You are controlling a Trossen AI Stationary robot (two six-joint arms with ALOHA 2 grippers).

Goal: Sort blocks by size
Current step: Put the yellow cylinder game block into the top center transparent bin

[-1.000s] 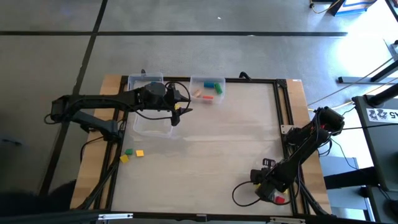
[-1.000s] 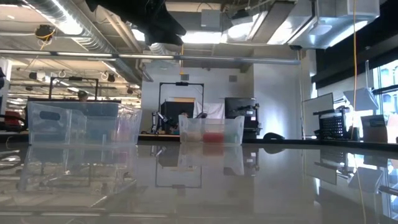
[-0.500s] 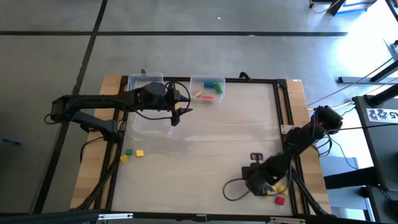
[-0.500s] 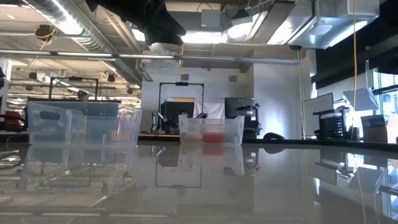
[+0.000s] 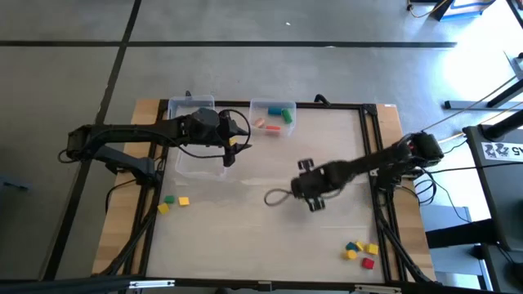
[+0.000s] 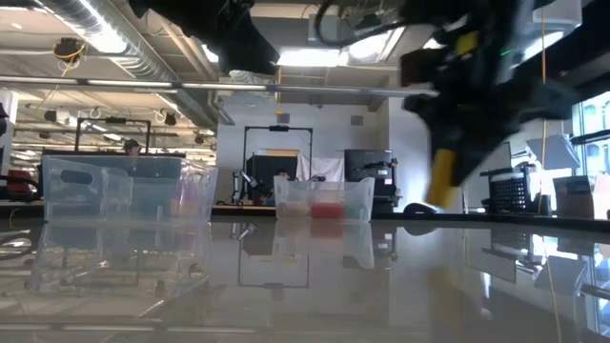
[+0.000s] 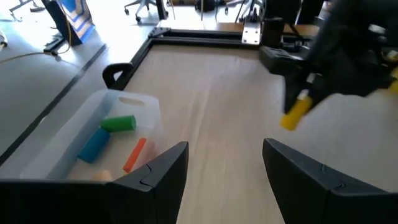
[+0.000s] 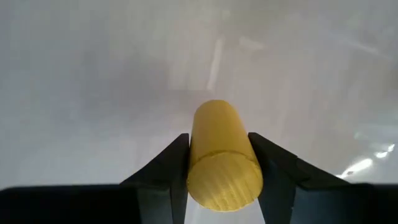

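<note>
Right wrist view: right gripper (image 8: 219,168) pinches a yellow cylinder block (image 8: 222,155) (light, stiff, probably roll-prone) across its sides.

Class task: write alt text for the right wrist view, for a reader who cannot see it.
The right gripper is shut on a yellow cylinder block, held between its two dark fingers with the round end face toward the camera. Behind it lies a bare, pale stretch of the table, blurred.
</note>
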